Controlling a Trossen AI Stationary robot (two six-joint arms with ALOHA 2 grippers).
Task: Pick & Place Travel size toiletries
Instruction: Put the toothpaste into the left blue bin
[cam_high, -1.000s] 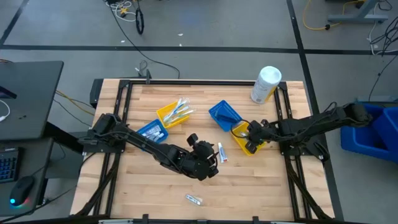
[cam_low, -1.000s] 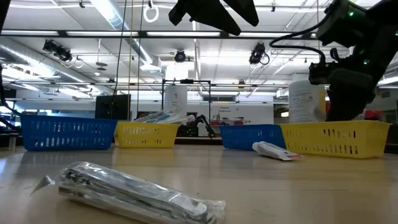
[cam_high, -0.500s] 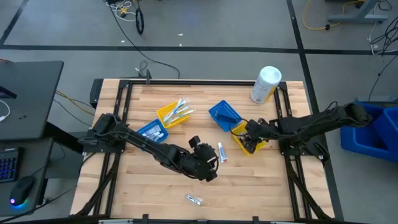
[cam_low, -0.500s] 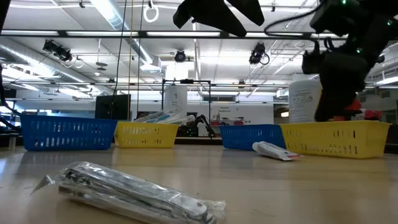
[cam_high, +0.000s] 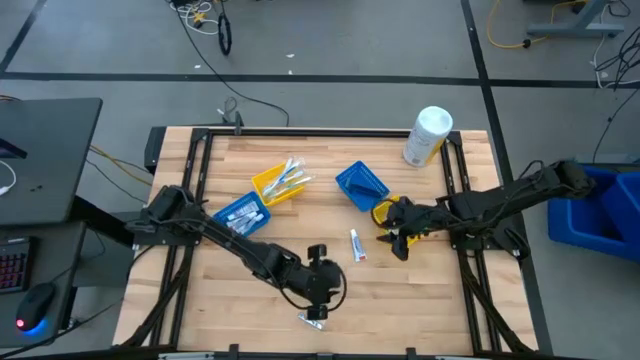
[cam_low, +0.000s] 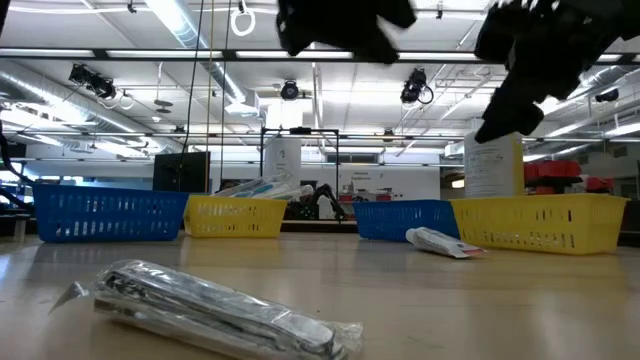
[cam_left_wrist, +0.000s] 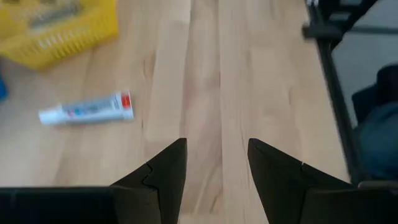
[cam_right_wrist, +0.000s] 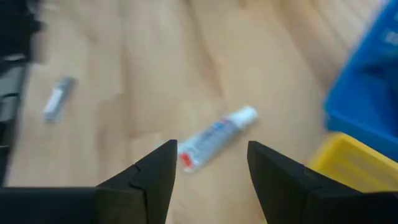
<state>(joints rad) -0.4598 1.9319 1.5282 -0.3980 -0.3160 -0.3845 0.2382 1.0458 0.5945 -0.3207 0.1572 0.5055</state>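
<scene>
Wooden table (cam_high: 250, 275) in ceiling-lit workshop; left gripper (cam_left_wrist: 214, 171), right gripper (cam_right_wrist: 208, 168) both spread, empty.

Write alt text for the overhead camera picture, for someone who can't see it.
Seen from above, two dark robot arms work over a wooden table: the left gripper hangs over a wrapped item near the front edge, and the right gripper, open, is beside a toothpaste tube and a yellow bin. Two blue bins, another yellow one and a white container sit farther back.
</scene>
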